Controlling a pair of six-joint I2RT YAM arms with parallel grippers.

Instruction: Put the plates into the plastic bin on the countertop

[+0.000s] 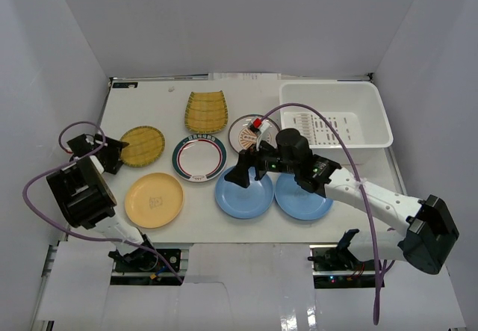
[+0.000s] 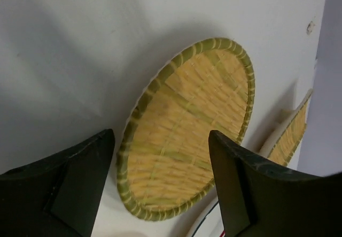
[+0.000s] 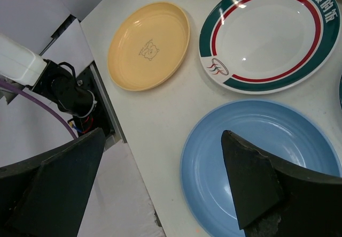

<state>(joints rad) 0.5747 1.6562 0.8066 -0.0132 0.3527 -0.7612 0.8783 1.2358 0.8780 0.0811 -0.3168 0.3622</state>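
Several plates lie on the countertop (image 1: 224,230): a round yellow ribbed one (image 1: 142,146), a squarish yellow ribbed one (image 1: 206,111), a white one with a green-red rim (image 1: 199,158), an orange sunburst one (image 1: 246,128) partly hidden, a yellow-orange one (image 1: 154,200) and two blue ones (image 1: 240,198) (image 1: 302,199). The white plastic bin (image 1: 371,118) holds no plates. My left gripper (image 1: 116,155) (image 2: 160,140) is open and empty just left of the round ribbed plate (image 2: 187,124). My right gripper (image 1: 250,172) (image 3: 163,138) is open and empty above the left blue plate (image 3: 256,162).
Pale grey walls enclose the countertop on three sides. The right wrist view shows the yellow-orange plate (image 3: 149,44), the green-red rimmed plate (image 3: 272,33) and the table's near edge with the left arm's base (image 3: 64,90). The squarish ribbed plate (image 2: 291,132) shows in the left wrist view.
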